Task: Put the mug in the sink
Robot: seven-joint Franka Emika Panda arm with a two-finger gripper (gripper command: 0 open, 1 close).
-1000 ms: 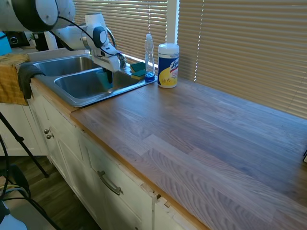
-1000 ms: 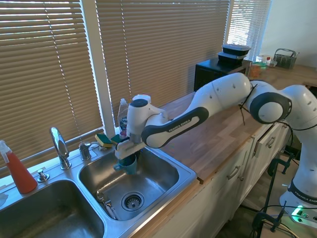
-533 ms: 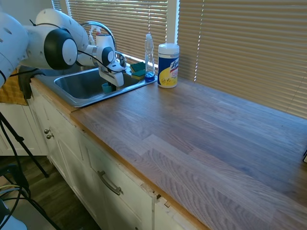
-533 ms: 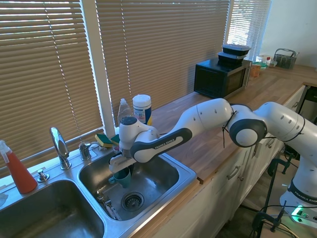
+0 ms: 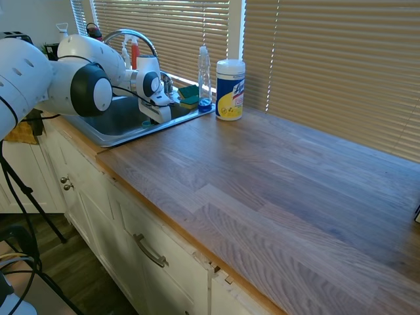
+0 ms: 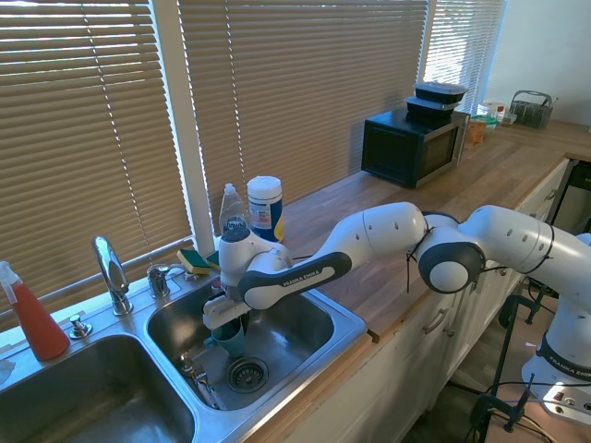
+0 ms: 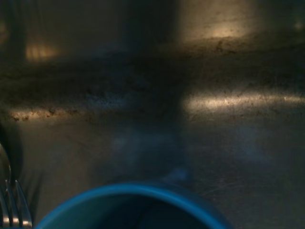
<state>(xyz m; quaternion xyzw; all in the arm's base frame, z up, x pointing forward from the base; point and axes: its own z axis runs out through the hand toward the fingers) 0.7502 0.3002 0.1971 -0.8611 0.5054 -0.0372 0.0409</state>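
1. Currently the gripper (image 6: 224, 318) sits low in the sink (image 6: 346, 325), lower left of centre in the second exterior view, fingers clamped on the mug (image 6: 227, 338). The mug looks upright, near the basin floor; I cannot tell whether it touches.

2. Release too high is my first worry: if the cup is short of the steel, letting go drops it, and a tapered cup may tip or roll toward the drain (image 6: 247, 374).

3. Cutlery risk: a fork (image 7: 13, 205) shows at the lower left of the wrist view, just beside the mug's blue rim. Set down on the tines, the base would rock and topple on release.

4. Pressing down further could jam the mug against the basin floor and load the arm.

5. Retreat hazard: the faucet (image 5: 134, 38) arcs in the upper left of the first exterior view, close above the wrist. A careless lift could clip it, or the dish soap bottle (image 5: 205, 77) and wipes canister (image 5: 230, 90) along the sink's far edge.
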